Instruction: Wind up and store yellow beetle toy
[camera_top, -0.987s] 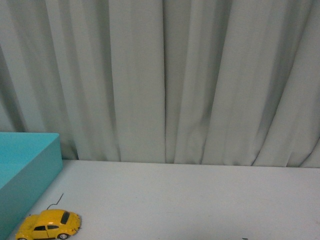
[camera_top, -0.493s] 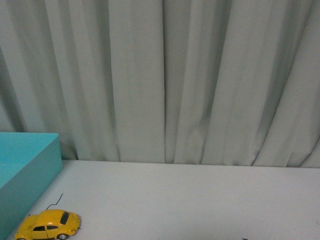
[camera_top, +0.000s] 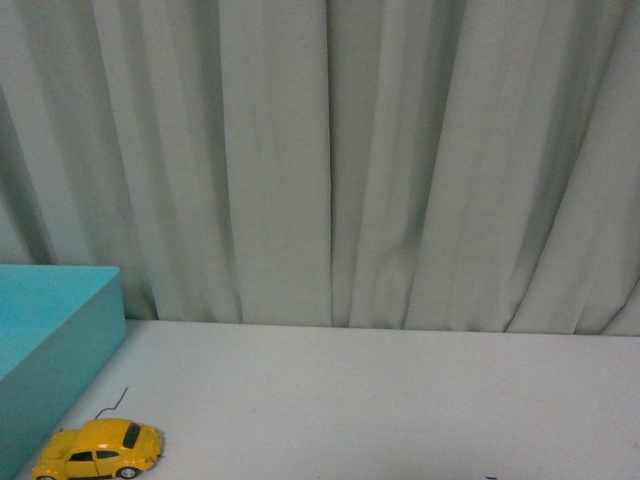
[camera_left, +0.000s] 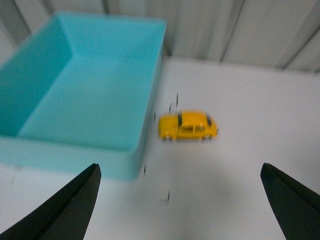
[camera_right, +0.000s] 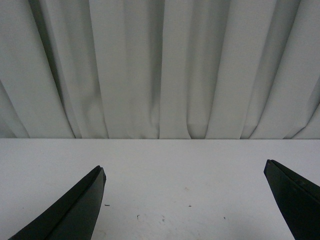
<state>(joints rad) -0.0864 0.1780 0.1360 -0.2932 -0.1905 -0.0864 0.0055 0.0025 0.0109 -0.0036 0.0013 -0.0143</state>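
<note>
Front view gives you the yellow beetle toy (camera_top: 98, 450) standing on its wheels at the near left of the white tabletop (camera_top: 400, 390), close to the near edge. It is side-on to you, just beside the outer wall of the open teal box (camera_top: 60, 335) that fills the tabletop's left side. A thin dark line (camera_top: 113, 401) lies on the surface just behind the car. Grey curtain (camera_top: 330, 160) hangs along the far edge.

From the left wrist camera, which is a little blurred, you can see a narrow strip of table between the toy and the box wall, so they are not touching. The left gripper (camera_left: 180, 167) hovers above the table with its dark fingers spread wide and nothing between them.

Your right gripper (camera_right: 184, 165) is likewise spread wide and empty, facing the curtain over bare tabletop, well apart from the toy.
</note>
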